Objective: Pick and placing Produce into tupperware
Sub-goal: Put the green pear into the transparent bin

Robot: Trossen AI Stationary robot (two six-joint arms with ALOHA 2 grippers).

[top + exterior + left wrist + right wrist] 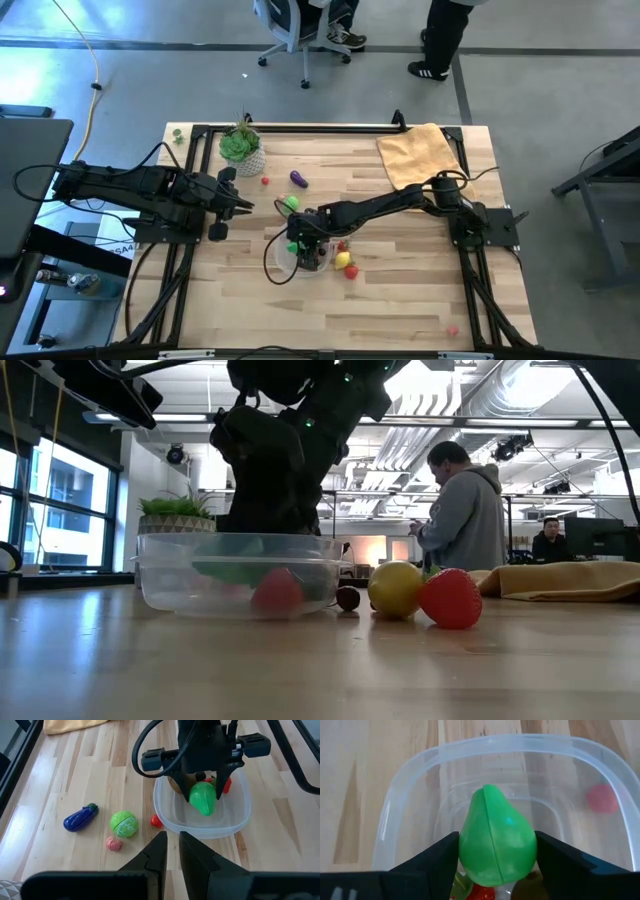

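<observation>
The tupperware (240, 820), a clear tub, stands at mid-table (285, 262). My right gripper (497, 857) reaches down into it, opening around a green pear-shaped piece (495, 845). A red piece (602, 799) lies inside the tub. On the table by the tub lie a lemon (395, 588) and a strawberry (450, 598). A purple eggplant (80, 817), a green cabbage (123, 824), a red berry (156, 821) and a pink piece (114, 844) lie on the tub's far-left side. My left gripper (172, 845) waits shut at the left (235, 205). My right gripper has the wide end of the green piece between its fingers. The fingers (220, 780) slant down from the table's right. The narrow end (206, 811) points down inside the tub walls; whether it touches the tub's floor, I cannot tell.
A potted green plant (242, 145) stands at the far left, a yellow cloth (420, 152) at the far right. A red piece (265, 181) lies near the plant and another (452, 330) at the near right corner. People and a chair show beyond the table.
</observation>
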